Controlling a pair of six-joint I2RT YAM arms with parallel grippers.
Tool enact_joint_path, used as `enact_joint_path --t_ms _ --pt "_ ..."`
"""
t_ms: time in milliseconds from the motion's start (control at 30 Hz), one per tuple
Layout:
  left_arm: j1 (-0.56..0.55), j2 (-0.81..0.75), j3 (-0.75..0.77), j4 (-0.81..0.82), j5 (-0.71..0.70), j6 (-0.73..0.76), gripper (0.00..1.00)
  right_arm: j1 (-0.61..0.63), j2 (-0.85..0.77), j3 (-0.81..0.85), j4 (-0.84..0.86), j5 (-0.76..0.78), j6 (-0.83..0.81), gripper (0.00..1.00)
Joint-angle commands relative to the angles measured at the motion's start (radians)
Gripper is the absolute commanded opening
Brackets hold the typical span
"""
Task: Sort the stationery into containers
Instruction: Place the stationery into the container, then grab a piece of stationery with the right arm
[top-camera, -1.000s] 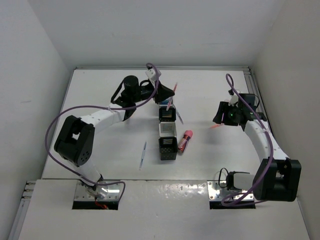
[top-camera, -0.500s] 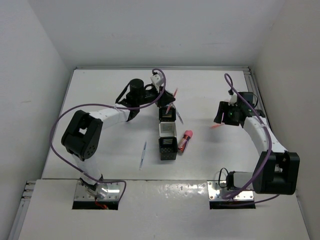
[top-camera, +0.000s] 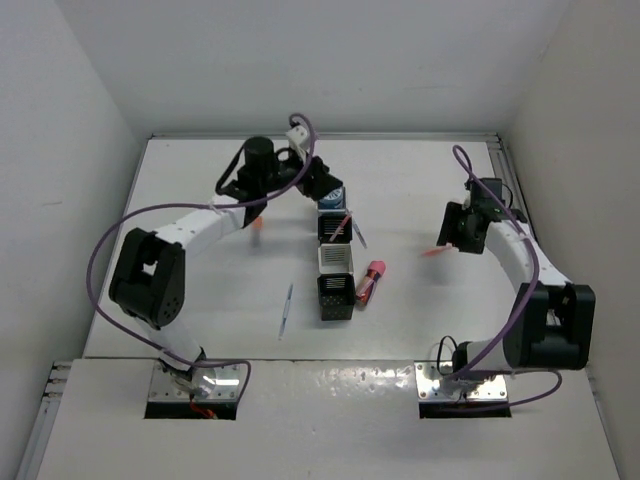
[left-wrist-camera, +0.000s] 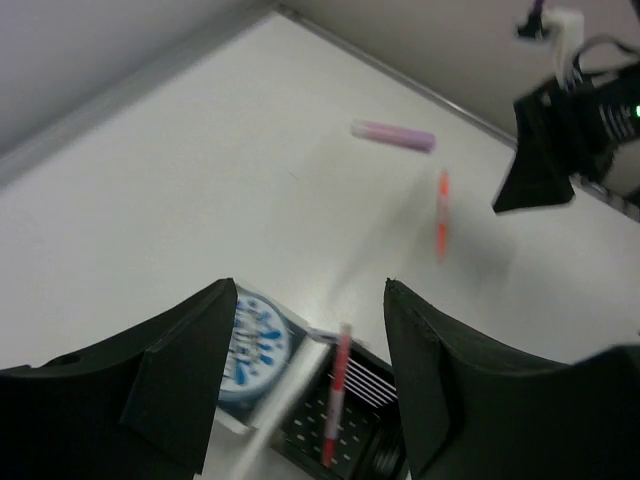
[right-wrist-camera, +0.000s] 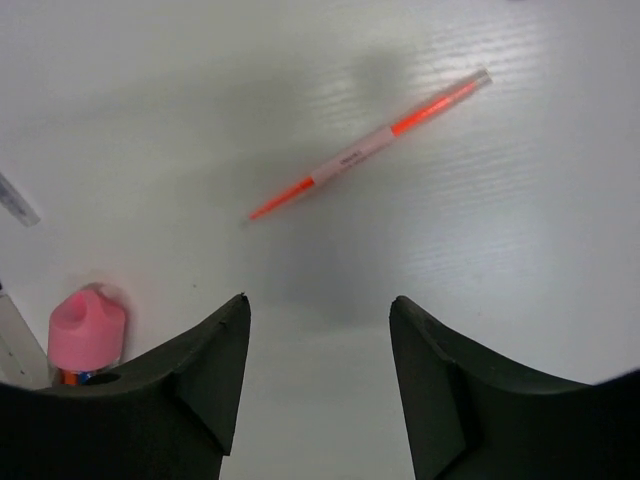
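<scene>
The containers (top-camera: 335, 262) form a joined row of small cups in mid-table. The far cup holds a blue-and-white roll (top-camera: 333, 194) (left-wrist-camera: 255, 340). An orange pen (left-wrist-camera: 338, 400) leans, blurred, in the black mesh cup (top-camera: 335, 230) beside it. My left gripper (top-camera: 318, 183) (left-wrist-camera: 310, 290) hangs open just above these two cups, holding nothing. An orange-and-white pen (right-wrist-camera: 370, 145) (top-camera: 432, 253) lies on the table ahead of my right gripper (top-camera: 450, 228) (right-wrist-camera: 318, 305), which is open and empty. A pink marker (top-camera: 373, 278) (right-wrist-camera: 88, 335) lies right of the row.
A thin grey pen (top-camera: 286, 310) lies left of the row, and another (top-camera: 358, 236) lies just right of the mesh cup. White walls close in the table at the back and on both sides.
My left gripper has opened and let go of the orange pen, which now rests in the black mesh cup, and has drawn back slightly left. The right arm has shifted only a little.
</scene>
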Motion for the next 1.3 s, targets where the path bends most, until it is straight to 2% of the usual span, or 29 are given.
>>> enact_joint_path --t_ms 0,67,167,233,367,567,933,1267 --pt "0.03 -0.113 0.202 -0.261 -0.076 0.119 0.67 -0.009 0.056 0.082 -0.079 0.124 0.15 0.56" --pt "0.036 -0.131 0.254 -0.481 -0.122 0.251 0.68 -0.009 0.133 0.141 -0.152 0.184 0.204 0.53" --pt "0.065 -0.198 0.242 -0.591 -0.268 0.295 0.72 -0.014 0.249 0.223 -0.244 0.195 0.306 0.51" --pt "0.092 -0.255 0.182 -0.61 -0.285 0.3 0.72 -0.014 0.292 0.244 -0.252 0.187 0.328 0.52" --pt "0.151 -0.326 0.078 -0.61 -0.278 0.283 0.71 -0.02 0.407 0.301 -0.277 0.163 0.373 0.56" --pt "0.206 -0.354 -0.007 -0.601 -0.229 0.236 0.7 -0.032 0.476 0.387 -0.274 0.178 0.403 0.62" --pt "0.274 -0.321 -0.045 -0.549 -0.133 0.134 0.7 -0.109 0.588 0.473 -0.304 0.129 0.407 0.58" --pt "0.3 -0.297 -0.047 -0.519 -0.106 0.095 0.7 -0.131 0.7 0.57 -0.33 0.075 0.385 0.53"
